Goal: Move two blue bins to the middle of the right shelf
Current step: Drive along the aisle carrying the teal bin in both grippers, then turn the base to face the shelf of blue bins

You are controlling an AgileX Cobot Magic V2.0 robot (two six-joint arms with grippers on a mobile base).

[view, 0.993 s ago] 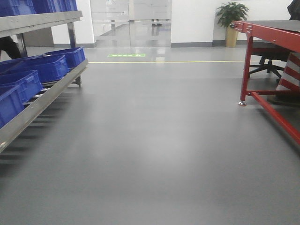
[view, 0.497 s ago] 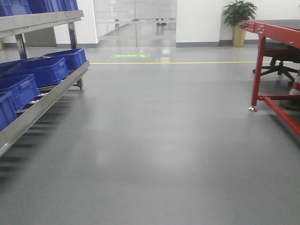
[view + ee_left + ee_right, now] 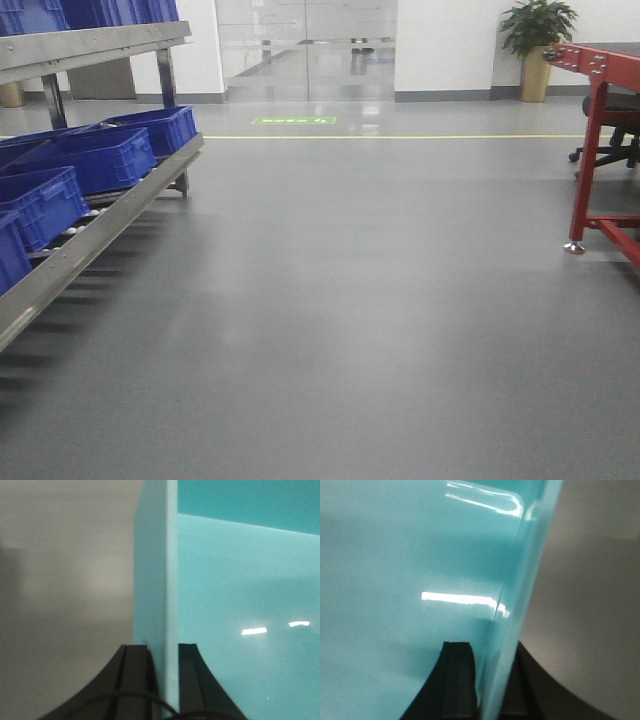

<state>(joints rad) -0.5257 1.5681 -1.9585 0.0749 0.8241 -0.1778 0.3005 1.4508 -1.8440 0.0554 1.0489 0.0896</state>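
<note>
Transport step: my left gripper (image 3: 161, 652) and right gripper (image 3: 487, 652) each pinch a wall of the blue bin (image 3: 240, 580) between them; I would drive smoothly, wrists level, grip firm.

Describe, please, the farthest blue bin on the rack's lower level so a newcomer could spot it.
Find the steel rack on the left of the front view and follow its lower level toward the glass doors. The farthest blue bin ends that row beside the rack's post; unlike its neighbours, no bin sits beyond it.
</note>
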